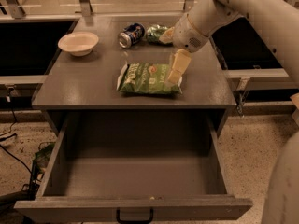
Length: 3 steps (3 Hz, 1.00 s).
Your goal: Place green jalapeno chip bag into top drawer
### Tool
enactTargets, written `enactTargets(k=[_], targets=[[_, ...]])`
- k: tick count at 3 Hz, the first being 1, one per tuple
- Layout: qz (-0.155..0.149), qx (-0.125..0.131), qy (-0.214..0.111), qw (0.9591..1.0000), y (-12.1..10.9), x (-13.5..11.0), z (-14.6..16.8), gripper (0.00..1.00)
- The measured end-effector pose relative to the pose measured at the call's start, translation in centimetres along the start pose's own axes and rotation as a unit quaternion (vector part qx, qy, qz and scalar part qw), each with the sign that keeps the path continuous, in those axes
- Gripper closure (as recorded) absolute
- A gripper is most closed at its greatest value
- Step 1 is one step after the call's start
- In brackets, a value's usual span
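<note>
The green jalapeno chip bag [147,78] lies flat on the counter top, near its front edge, white lettering facing up. My gripper [175,71] hangs from the arm at the upper right and sits over the bag's right end, fingers pointing down at it. The top drawer [135,181] is pulled wide open below the counter and is empty inside. Its small black handle [134,216] shows at the bottom edge.
A white bowl [78,43] stands at the counter's back left. A tipped can [131,34] and a smaller shiny green packet [156,32] lie at the back middle. Cables [14,153] lie on the floor at the left.
</note>
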<state>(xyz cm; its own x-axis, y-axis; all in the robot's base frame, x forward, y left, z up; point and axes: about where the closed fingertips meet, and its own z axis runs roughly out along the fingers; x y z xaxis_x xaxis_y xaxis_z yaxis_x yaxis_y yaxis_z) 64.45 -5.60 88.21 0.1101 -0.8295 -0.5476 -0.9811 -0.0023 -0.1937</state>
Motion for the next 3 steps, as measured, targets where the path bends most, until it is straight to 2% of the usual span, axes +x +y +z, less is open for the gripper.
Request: enactTargets(k=[1, 2, 3], targets=[[0.009, -0.007, -0.003, 0.9999, -1.2, 0.2, 1.5, 0.0], [0.006, -0.003, 0.009, 0.9999, -1.1, 0.1, 1.7, 0.0], [-0.005, -0.017, 0.036, 0.9992, 0.8, 0.1, 3.4, 0.0]])
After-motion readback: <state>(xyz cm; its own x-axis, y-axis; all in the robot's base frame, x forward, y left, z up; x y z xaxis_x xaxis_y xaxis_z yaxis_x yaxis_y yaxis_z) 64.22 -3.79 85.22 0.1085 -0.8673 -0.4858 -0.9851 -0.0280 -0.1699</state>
